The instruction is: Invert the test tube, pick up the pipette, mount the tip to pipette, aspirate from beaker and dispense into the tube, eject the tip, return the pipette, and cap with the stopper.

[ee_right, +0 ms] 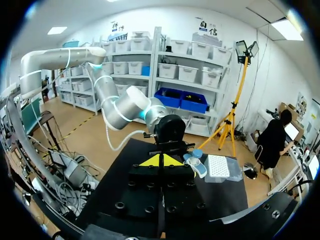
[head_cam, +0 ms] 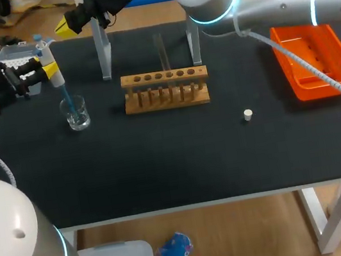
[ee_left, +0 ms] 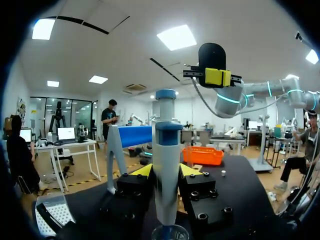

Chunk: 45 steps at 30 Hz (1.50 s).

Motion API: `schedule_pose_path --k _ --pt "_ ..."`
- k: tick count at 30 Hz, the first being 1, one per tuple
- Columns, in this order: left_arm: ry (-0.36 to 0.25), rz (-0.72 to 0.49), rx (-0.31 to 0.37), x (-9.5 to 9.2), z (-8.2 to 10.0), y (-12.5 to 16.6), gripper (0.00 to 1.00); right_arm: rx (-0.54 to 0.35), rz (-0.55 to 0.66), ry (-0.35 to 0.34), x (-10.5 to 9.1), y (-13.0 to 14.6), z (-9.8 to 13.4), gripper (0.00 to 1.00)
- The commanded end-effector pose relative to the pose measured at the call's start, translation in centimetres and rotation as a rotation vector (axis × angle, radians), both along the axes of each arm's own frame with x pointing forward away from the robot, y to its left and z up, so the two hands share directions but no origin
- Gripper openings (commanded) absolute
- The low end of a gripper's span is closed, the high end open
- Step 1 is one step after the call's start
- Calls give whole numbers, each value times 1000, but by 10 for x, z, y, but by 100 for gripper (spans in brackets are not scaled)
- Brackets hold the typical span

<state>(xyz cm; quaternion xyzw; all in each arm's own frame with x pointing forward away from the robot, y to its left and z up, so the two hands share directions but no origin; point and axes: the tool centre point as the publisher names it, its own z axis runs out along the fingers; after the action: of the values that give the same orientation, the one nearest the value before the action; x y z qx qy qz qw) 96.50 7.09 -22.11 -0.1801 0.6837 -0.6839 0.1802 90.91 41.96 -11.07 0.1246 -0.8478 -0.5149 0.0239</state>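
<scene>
My left gripper is shut on the grey and blue pipette, holding it upright at the table's left. The pipette's blue tip reaches down into the glass beaker. In the left wrist view the pipette stands between the yellow fingers, with the beaker's rim under it. My right gripper is shut with nothing in it, hanging in the air behind the pipette; its tips meet. A clear test tube stands in the wooden rack. A white stopper lies on the mat.
An orange tray sits at the right. A tip box lies at the far left behind my left gripper. A white stand with a blue bar rises behind the rack.
</scene>
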Motion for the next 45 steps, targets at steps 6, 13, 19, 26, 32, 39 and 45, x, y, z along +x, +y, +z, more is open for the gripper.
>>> schedule_pose_path --k 6,13,19,26,32,39,45 --pt "-3 0 -1 0 0 0 0 -11 22 11 3 0 2 0" --pt "-3 0 -1 0 0 0 0 36 66 56 27 10 -16 0" --pt "-3 0 -1 0 0 0 0 40 116 62 49 29 -19 0" --pt "-3 0 -1 0 0 0 0 46 143 56 62 42 -15 0" --pt "-3 0 -1 0 0 0 0 62 163 52 61 50 -10 0" --pt "-3 0 -1 0 0 0 0 61 182 56 54 57 -10 0" --pt "-3 0 -1 0 0 0 0 60 189 66 51 61 -12 0"
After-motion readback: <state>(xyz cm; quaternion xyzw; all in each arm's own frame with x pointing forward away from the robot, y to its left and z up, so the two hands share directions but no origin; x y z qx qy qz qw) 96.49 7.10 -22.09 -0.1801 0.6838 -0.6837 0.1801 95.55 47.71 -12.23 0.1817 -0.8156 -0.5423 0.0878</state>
